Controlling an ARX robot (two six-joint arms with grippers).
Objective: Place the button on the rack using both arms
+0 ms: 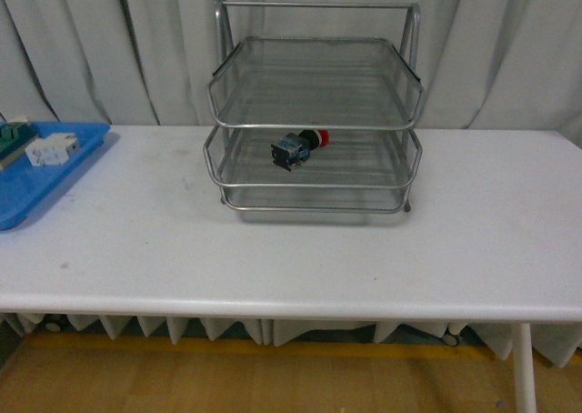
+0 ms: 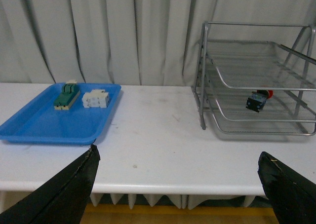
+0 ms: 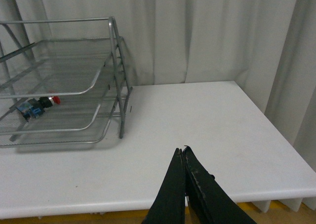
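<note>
The button (image 1: 297, 146), red cap and black-and-blue body, lies on its side on a lower tier of the silver wire rack (image 1: 314, 122) at the back middle of the white table. It also shows in the left wrist view (image 2: 257, 100) and the right wrist view (image 3: 35, 107), inside the rack (image 2: 256, 81) (image 3: 59, 81). Neither arm shows in the front view. My left gripper (image 2: 180, 160) is open and empty, above the table's front edge. My right gripper (image 3: 182, 152) is shut and empty, in front of the table, to the right of the rack.
A flat blue tray (image 1: 50, 172) sits at the table's left end and holds a green-and-cream block (image 2: 66, 95) and a white blocky part (image 2: 96, 98). The white table (image 1: 291, 249) has its front edge near me. Grey curtains hang behind.
</note>
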